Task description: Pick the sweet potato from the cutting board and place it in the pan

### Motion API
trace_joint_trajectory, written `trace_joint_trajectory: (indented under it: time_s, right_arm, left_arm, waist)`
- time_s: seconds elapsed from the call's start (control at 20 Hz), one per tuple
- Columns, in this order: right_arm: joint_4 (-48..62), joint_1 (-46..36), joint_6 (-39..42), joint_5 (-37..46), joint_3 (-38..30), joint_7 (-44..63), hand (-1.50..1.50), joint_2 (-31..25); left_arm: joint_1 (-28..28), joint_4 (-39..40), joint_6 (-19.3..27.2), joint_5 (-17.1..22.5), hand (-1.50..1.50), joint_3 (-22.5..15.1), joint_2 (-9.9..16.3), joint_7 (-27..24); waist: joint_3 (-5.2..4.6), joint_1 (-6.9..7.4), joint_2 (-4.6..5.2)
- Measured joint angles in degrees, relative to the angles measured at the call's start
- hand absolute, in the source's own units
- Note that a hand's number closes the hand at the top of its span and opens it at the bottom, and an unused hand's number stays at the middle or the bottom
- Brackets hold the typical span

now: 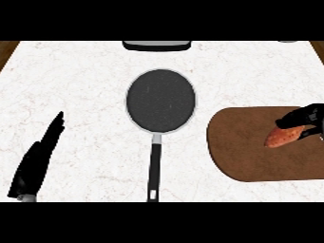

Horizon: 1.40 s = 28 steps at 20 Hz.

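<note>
left hand flat, resting | right hand clasps sweet potato over cutting board | risk: it slips short of pan

Even, bright light fills the frame, and the white marbled counter shows no hot spot or glare. No cast shadow shows beside the round dark-speckled frying pan with a black handle at centre or the brown rounded wooden cutting board at lower right. Edges look soft and slightly jagged throughout, and the pan reads taller than wide.
</note>
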Motion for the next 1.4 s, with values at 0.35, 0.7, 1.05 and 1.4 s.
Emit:
trace_joint_trajectory:
  time_s: [0.35,0.7,1.05,1.4]
  right_arm:
    - [-8.4,-1.4,7.2,12.8,13.3,-16.2,1.50,-2.5]
    - [-14.9,-3.2,-6.3,26.7,15.7,-30.2,1.50,-6.5]
    - [-20.1,-7.8,-17.9,34.2,14.3,-38.6,1.50,-4.6]
    - [-17.8,-15.3,-18.3,35.7,13.0,-39.2,1.50,5.5]
  left_arm:
    - [-1.2,0.5,-0.8,0.3,0.00,0.2,0.1,-0.2]
    - [-0.5,0.6,-0.5,0.1,0.00,0.5,-0.4,0.0]
    - [-0.3,1.3,-1.1,0.1,0.00,1.1,-0.5,-1.2]
    - [-1.6,1.4,-1.1,-1.1,0.00,0.8,-1.7,-0.3]
  waist:
    - [0.66,1.15,0.47]
    - [0.90,0.23,0.33]
    - [0.88,0.45,0.43]
    - [0.86,0.77,0.58]
